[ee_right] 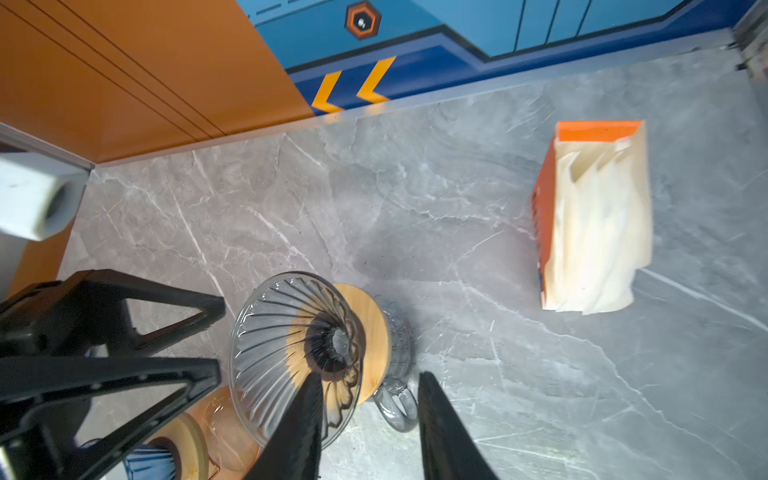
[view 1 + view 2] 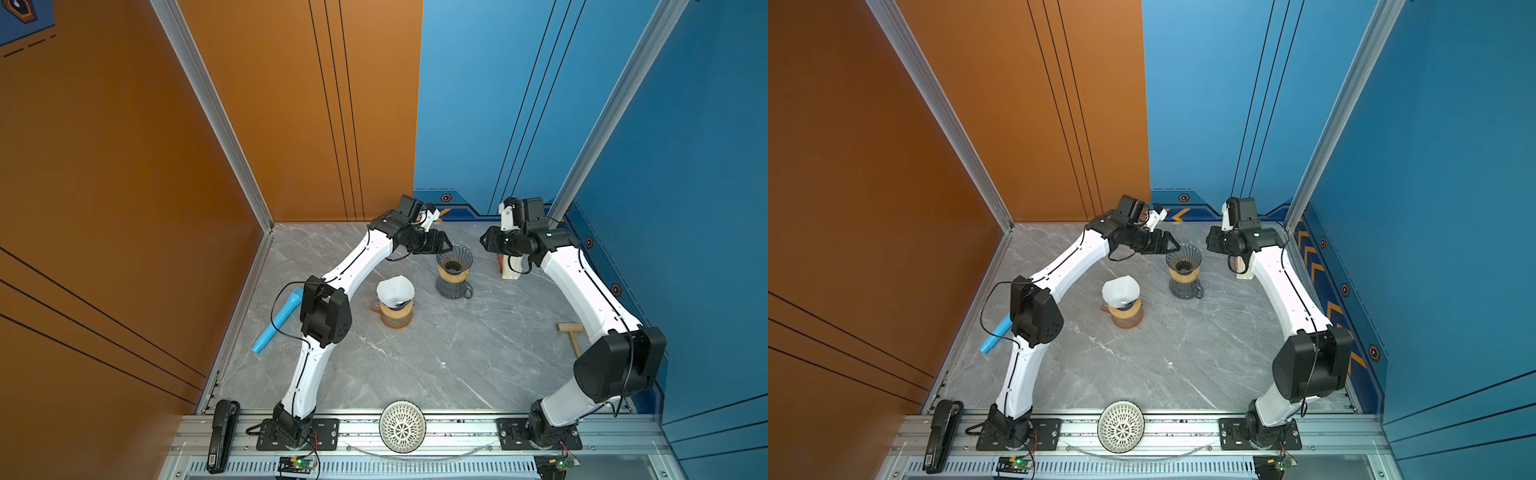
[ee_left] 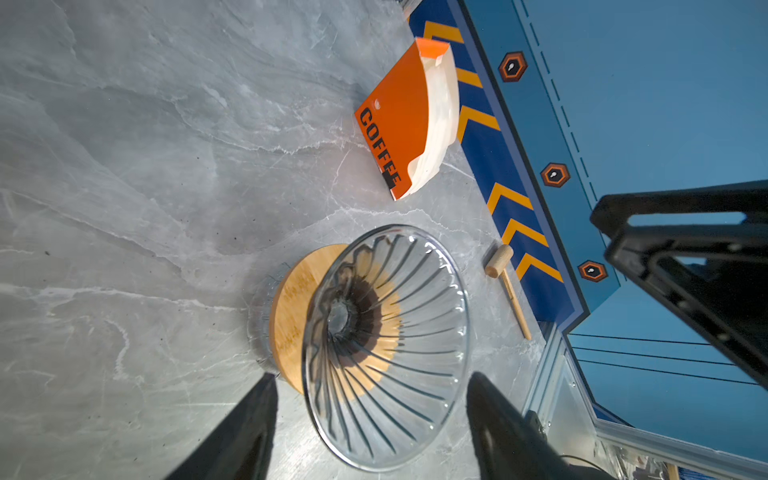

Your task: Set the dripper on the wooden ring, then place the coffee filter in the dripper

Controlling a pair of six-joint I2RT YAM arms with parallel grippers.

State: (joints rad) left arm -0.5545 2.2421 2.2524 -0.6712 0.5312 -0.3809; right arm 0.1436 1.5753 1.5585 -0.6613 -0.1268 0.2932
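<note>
A clear ribbed glass dripper with a wooden collar stands on a grey glass server at the back; no filter lies in it. My left gripper is open, its fingers either side of the dripper's rim without touching it. My right gripper is open and empty, just right of the dripper. A white coffee filter sits opened in a second cone on an amber server, nearer the front.
An orange COFFEE holder with spare filters stands at the back right. A wooden mallet lies by the right wall, a blue tube by the left wall. A white lattice bowl and black stapler rest on the front rail.
</note>
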